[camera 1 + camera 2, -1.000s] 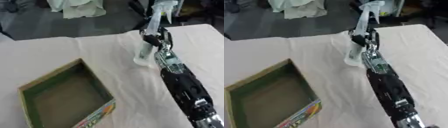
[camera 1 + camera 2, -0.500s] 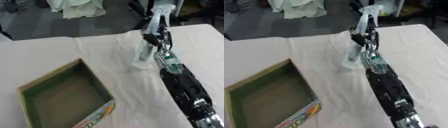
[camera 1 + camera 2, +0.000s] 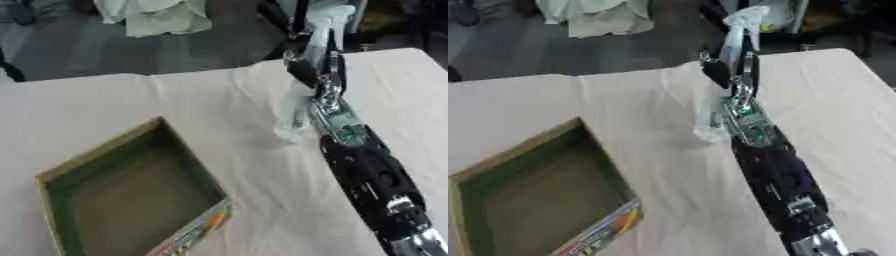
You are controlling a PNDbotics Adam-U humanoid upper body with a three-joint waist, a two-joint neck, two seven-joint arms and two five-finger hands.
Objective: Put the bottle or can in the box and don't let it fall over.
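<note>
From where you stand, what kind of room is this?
Probably a lab or workshop set up for testing, not a home. A table under a wrinkled white cloth holds only an open cardboard box and a clear spray bottle, gripped by the right hand. Beyond lies dark flooring with heaped pale cloth.

The bottle (image 3: 302, 95) looks like pale translucent plastic with a slight sheen, its spray top smooth and whitish. The right hand (image 3: 313, 65) is black, glossy on its casing, with silver metal at the joints. The box (image 3: 131, 195) is matt cardboard, dull green inside, with glossy printed colour on 1 outer side. The tablecloth (image 3: 201, 115) is matt, creased cream fabric
</note>
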